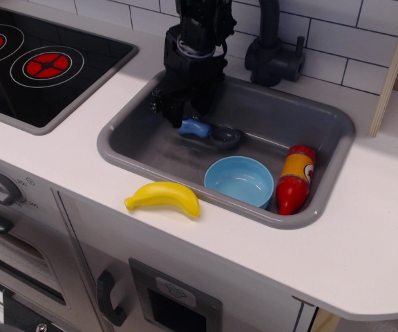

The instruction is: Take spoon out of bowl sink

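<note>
The spoon (pixel 209 133), with a blue handle and a grey scoop, lies flat on the floor of the grey sink (pixel 282 114), near the back left. The light-blue bowl (pixel 239 181) stands empty at the sink's front, a little apart from the spoon. My black gripper (pixel 184 112) hangs just above the spoon's handle end, jaws spread, not holding it.
A red and yellow bottle (pixel 296 178) lies in the sink's right end. A yellow banana (pixel 163 198) lies on the white counter in front of the sink. A black faucet (pixel 273 52) stands behind the sink. A black stovetop (pixel 40 62) with red rings is at the left.
</note>
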Action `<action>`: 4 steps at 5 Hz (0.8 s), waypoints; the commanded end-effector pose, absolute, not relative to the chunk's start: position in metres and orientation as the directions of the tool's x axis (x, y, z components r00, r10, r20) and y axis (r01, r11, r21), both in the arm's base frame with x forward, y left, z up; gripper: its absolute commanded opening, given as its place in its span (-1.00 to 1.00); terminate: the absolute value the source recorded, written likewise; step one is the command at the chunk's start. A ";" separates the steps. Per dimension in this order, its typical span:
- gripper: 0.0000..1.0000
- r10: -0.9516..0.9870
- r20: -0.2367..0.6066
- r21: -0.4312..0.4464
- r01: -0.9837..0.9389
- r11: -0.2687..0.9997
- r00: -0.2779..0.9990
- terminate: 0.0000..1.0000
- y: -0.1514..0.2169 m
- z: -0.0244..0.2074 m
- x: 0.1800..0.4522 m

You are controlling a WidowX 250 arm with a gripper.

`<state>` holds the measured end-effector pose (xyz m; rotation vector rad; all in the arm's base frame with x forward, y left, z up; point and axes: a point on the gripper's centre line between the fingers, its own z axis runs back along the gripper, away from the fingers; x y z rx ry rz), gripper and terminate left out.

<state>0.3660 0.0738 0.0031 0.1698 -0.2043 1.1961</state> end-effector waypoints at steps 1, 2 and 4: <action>1.00 0.879 0.301 -0.021 -0.920 0.392 0.368 -1.00 0.074 0.030 0.362; 1.00 0.872 0.300 -0.077 -0.901 0.427 0.387 -1.00 0.072 0.063 0.365; 1.00 0.870 0.295 -0.137 -0.883 0.448 0.395 -1.00 0.069 0.091 0.368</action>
